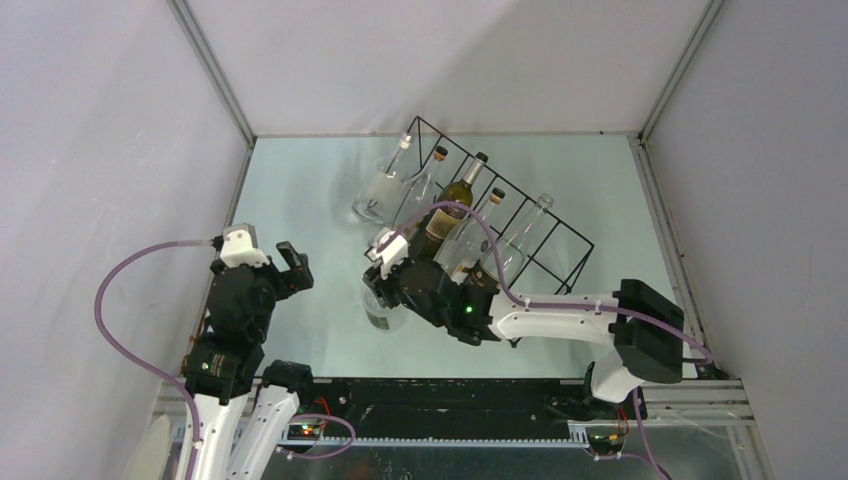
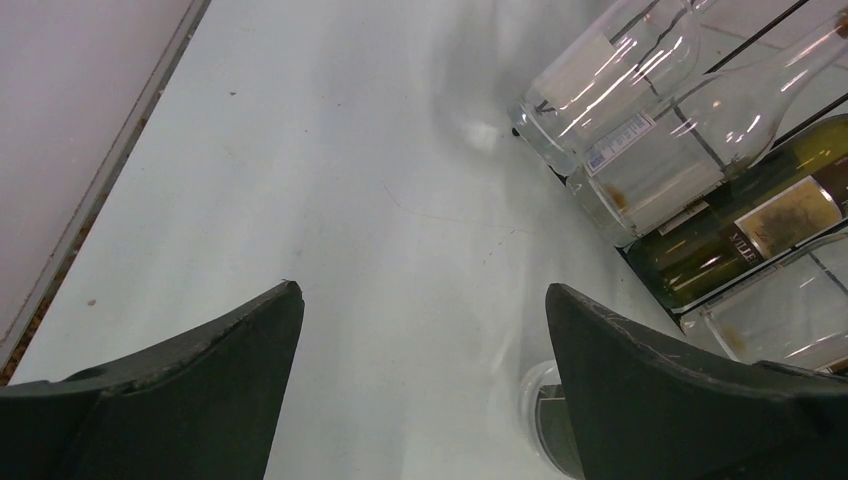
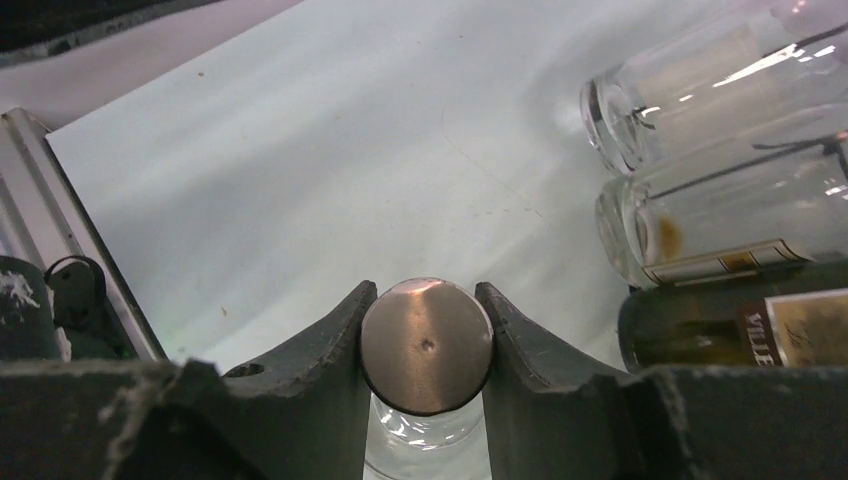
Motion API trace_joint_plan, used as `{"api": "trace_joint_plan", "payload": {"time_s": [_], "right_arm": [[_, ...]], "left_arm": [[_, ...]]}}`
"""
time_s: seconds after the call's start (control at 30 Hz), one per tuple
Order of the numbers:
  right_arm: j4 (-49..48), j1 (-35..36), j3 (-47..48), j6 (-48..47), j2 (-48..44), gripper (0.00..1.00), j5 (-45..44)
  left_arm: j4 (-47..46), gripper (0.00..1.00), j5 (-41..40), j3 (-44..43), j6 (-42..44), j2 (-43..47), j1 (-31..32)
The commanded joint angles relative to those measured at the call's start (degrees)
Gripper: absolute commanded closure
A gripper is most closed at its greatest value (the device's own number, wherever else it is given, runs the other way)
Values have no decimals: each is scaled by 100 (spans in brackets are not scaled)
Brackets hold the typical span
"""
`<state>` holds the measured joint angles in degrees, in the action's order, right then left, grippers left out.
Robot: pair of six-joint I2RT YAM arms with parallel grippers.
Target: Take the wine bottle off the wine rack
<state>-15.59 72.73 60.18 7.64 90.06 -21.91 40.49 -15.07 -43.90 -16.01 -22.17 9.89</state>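
The right gripper point(image 3: 426, 300) is seen clamped on the silver cap point(image 3: 427, 345) of a clear glass bottle point(image 3: 420, 445), which is held upright just clear of the wine rack point(image 1: 548, 243), left of centre toward the near edge of the bench point(image 1: 300, 180); whether its base is touching cannot be told. Only the smooth round cap is pinched, so a slip, or a swing of the heavy base, may be expected if the arm is moved sharply. Five more bottles lie in the rack beside the wrist, the dark green bottle point(image 1: 445, 215) among them, and could be knocked. The left gripper point(image 2: 425, 292) is held apart, empty, toward the left edge.
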Motion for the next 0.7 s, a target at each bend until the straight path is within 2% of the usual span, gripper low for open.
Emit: {"api": "trace_joint_plan", "payload": {"time_s": [0.0,0.07,0.13,0.17,0.23,0.3,0.47,0.67], "right_arm": [[-1167,-117,859,55,160,88,54],[-1082,-153,906,136,273,81,92],[-1013,-171,915,179,341,69,127],[-992,-176,911,197,373,58,133],[-941,-172,908,209,393,48,145],[-915,-174,910,211,381,42,151],[-808,-160,949,152,213,36,170],[-214,-43,1050,49,-452,31,-124]], "left_arm": [[-50,2,-134,22,19,17,13],[-49,2,-128,17,19,-19,13],[-47,2,-114,14,27,-45,7],[-44,2,-98,22,27,-60,5],[-55,2,-73,14,28,-71,-2],[-58,2,-65,13,34,-76,-11],[-69,2,-38,20,37,-77,-29],[-90,2,67,13,60,17,-31]]}}
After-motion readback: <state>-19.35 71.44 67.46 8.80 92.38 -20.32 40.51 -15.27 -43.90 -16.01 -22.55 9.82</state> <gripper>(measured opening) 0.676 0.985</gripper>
